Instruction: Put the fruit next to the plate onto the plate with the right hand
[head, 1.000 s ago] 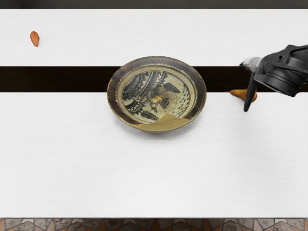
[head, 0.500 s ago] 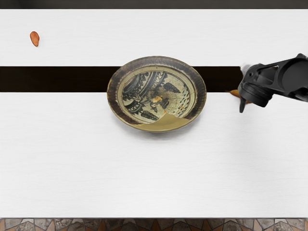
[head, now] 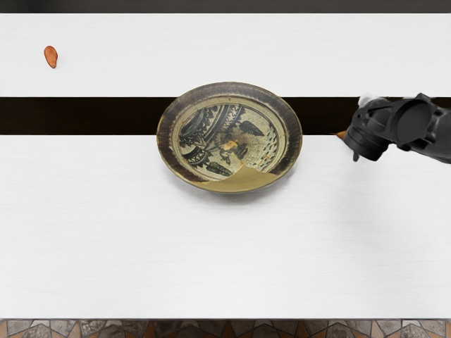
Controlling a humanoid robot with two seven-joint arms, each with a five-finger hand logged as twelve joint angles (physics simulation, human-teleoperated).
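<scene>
Right hand (head: 368, 135) sits over the fruit (head: 342, 134), likely for a grasp; only an orange tip shows at its left edge; closed or not, cannot tell. Plate (head: 164, 134) lies well to the hand's left.

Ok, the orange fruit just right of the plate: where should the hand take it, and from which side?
From above, across its middle, probably. The fruit lies low on the table, with only its tip showing from under the right hand, which is over it. A side approach might slide it; the plate lies leftward.
</scene>
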